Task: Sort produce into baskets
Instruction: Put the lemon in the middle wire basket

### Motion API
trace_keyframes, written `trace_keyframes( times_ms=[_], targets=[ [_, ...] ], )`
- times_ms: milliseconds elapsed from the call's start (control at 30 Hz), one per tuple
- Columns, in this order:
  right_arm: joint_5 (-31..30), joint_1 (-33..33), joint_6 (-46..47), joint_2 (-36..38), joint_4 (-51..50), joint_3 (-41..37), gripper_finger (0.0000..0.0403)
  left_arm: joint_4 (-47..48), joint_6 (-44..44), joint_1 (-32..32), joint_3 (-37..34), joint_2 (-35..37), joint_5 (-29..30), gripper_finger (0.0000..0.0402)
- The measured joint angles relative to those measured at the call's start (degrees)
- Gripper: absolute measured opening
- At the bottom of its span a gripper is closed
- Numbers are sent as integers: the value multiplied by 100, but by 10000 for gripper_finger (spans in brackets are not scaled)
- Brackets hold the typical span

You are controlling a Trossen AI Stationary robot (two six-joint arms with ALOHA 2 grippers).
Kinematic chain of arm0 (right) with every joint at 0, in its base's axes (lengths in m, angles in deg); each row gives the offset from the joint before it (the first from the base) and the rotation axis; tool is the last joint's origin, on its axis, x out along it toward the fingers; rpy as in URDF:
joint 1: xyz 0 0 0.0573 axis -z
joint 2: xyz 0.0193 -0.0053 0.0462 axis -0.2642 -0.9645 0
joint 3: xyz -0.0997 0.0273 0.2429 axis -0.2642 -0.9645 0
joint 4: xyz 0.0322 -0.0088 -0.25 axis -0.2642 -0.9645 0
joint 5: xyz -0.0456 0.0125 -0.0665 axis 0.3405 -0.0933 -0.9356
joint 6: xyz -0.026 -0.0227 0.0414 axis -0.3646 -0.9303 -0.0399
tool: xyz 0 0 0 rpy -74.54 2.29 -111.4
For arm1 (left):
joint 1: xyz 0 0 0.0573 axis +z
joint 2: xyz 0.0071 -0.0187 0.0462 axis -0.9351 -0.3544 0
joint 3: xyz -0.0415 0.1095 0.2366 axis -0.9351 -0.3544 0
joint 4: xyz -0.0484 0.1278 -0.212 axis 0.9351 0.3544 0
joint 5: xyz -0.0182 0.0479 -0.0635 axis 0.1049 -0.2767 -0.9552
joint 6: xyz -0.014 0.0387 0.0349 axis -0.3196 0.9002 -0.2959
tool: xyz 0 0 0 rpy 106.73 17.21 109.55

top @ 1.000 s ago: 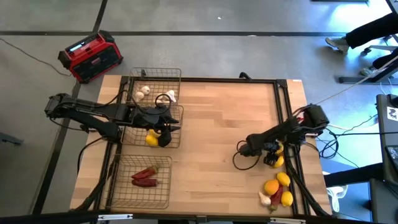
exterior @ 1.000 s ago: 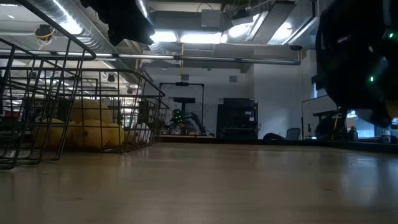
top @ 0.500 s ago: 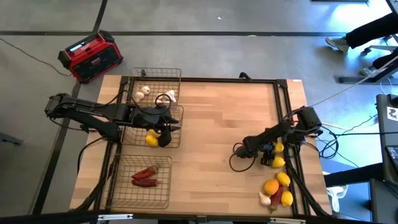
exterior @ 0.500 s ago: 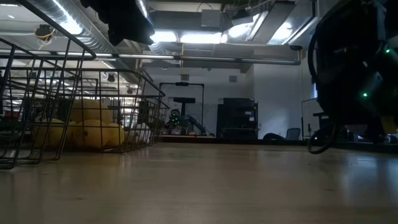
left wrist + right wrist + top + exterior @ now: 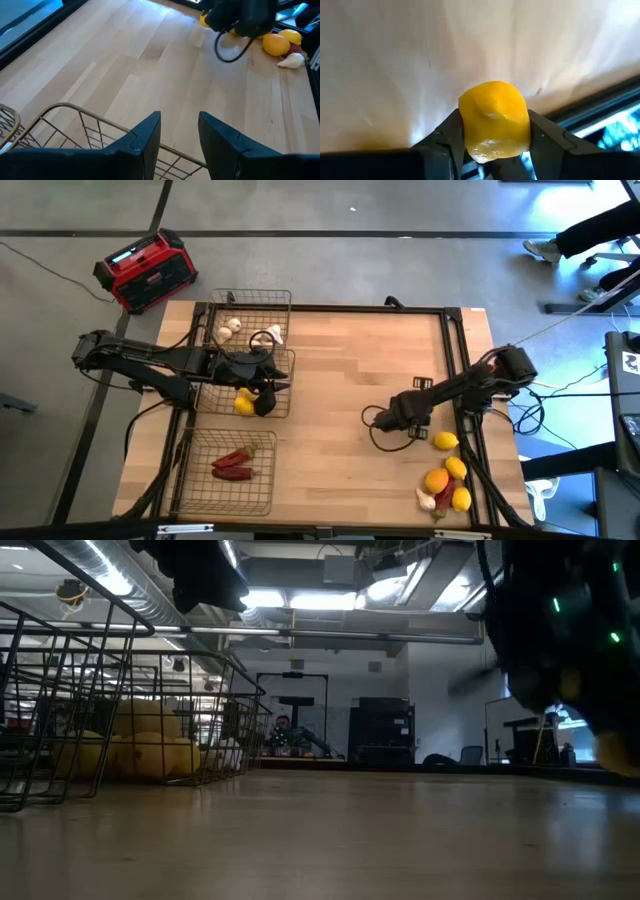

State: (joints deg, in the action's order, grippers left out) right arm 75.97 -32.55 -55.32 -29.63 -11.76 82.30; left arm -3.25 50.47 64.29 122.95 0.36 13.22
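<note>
My right gripper [image 5: 494, 134] is shut on a yellow lemon [image 5: 494, 120] over the table's right half; in the high view the gripper [image 5: 385, 418] hides it. To the right of it, one lemon [image 5: 446, 441] lies on the table. More lemons, an orange, a garlic bulb and a chili sit in a pile [image 5: 445, 480] at the near right edge. My left gripper [image 5: 179, 131] stands open and empty above the middle basket [image 5: 283, 360], which holds lemons [image 5: 243, 402]. The far basket [image 5: 255, 302] holds garlic [image 5: 230, 328]. The near basket [image 5: 200, 490] holds red chilies [image 5: 233, 465]. My right gripper pinches the lemon between its two fingers, one finger [image 5: 446, 137] on each of two opposite sides [image 5: 466, 125]. The fingers come from above, slanting down. The lemon fills the gap between them and looks clear of the table.
A red-and-black box [image 5: 145, 270] stands on the floor beyond the table's far left corner. A black cable loop [image 5: 385, 442] hangs from my right gripper. Bare wood [image 5: 340, 370] spans the table's middle. A person's legs [image 5: 590, 230] show far right.
My right gripper has taken hold of a lemon beside the table's right edge. It has carried the lemon toward the table's left, turning as it went. The other loose lemon stays where it was.
</note>
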Motion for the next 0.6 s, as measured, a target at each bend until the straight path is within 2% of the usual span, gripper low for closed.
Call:
trace_keyframes(
  times_ms=[267, 467, 600],
  targets=[
    [-1395, 0, 46, 784, 539, 468, 156, -49, 69, 32, 0, 0, -8, 128],
    [-2282, 0, -351, 1151, 2006, 469, 157, -168, 81, 42, 0, -50, -9, 128],
    [-2546, 0, -976, 1192, 3029, 469, 157, -656, 158, 108, 7, -400, -145, 128]
  ],
)
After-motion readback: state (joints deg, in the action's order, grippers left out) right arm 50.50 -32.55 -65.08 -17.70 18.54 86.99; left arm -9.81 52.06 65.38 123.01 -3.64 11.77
